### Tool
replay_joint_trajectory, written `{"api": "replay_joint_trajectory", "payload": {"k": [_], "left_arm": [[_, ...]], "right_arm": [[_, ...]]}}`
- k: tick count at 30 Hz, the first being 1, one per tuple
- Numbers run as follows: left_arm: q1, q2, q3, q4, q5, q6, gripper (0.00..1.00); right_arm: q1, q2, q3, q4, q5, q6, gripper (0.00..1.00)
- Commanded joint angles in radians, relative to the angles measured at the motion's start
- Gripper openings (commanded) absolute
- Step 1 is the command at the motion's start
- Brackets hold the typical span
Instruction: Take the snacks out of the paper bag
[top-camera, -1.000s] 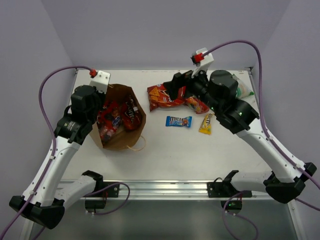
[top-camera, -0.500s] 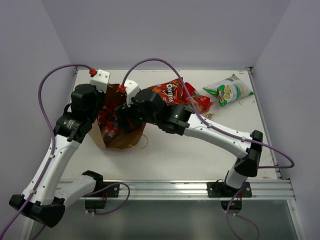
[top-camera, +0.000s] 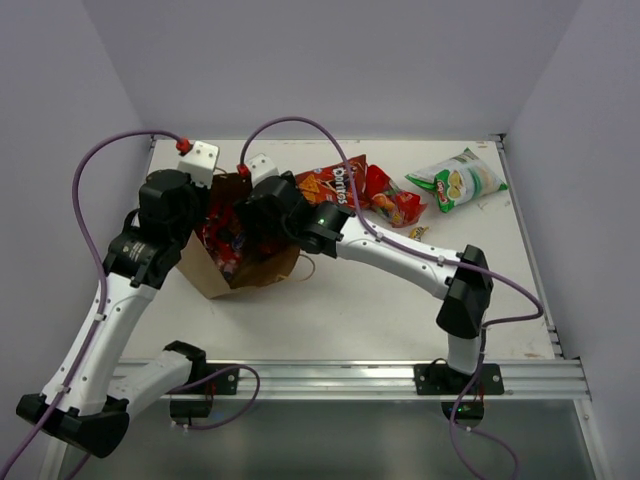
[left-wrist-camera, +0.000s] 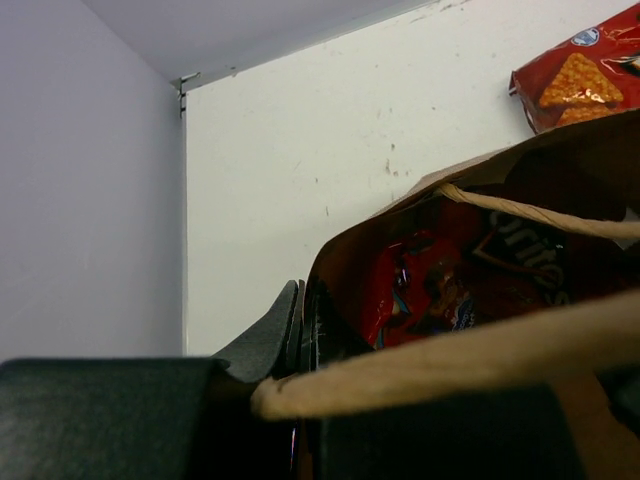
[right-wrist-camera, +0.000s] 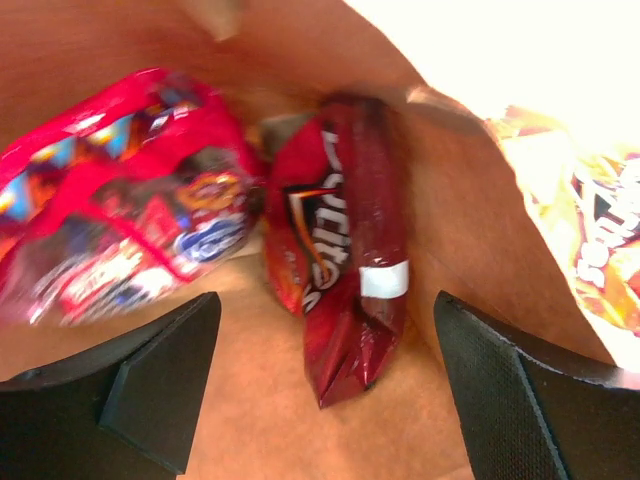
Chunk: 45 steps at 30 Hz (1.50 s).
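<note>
Task about half done, by our reckoning. The paper bag (top-camera: 250, 265) stood at 9 o'clock on the desk (top-camera: 350, 300), mouth open. The left gripper (left-wrist-camera: 302, 318) was pinched together on the paper bag's rim, holding it steady. The right gripper (right-wrist-camera: 322, 325) was down inside the mouth, its fingers spread wide and gripping nothing. Already out, toward 1 o'clock on the desk, we logged the first Doritos bag (top-camera: 335, 182), the small red bag (top-camera: 392, 204) just beside it, and the green-white chip bag (top-camera: 460, 180) farther toward 2 o'clock. A yellow candy packet (top-camera: 415, 231) peeked out beside the right arm. Left inside, we counted the second Doritos bag (right-wrist-camera: 345, 270) between the spread fingers and the red cookie bag (right-wrist-camera: 110, 240) at its 9 o'clock. Anything deeper, we could not tell.
</note>
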Motion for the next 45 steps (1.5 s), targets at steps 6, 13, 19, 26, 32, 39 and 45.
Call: {"api": "replay_joint_trajectory", "payload": {"k": [6,13,19,26,32,39,45], "left_arm": [[0.005,-0.048,0.072,0.093,0.057,-0.002,0.00],[0.005,-0.049,0.068,0.102,0.089,-0.006,0.00],[0.005,-0.038,0.057,0.110,0.075,-0.017,0.00],[0.005,-0.014,0.051,0.115,-0.014,-0.022,0.00],[0.005,0.020,0.058,0.108,-0.112,-0.022,0.00],[0.005,0.038,0.058,0.108,-0.160,-0.022,0.00],[0.005,0.063,0.057,0.127,-0.218,-0.003,0.00]], "right_arm": [[-0.069,0.114,0.070,0.049,-0.040,0.001,0.88],[-0.093,0.144,0.002,0.210,-0.165,-0.086,0.66],[-0.096,0.098,-0.068,0.342,-0.211,-0.160,0.08],[-0.075,-0.055,-0.066,0.344,-0.275,-0.246,0.00],[-0.021,-0.190,0.052,0.275,-0.314,-0.315,0.00],[-0.018,-0.311,0.142,0.246,-0.318,-0.332,0.00],[-0.021,-0.481,0.143,0.198,-0.188,-0.349,0.00]]}}
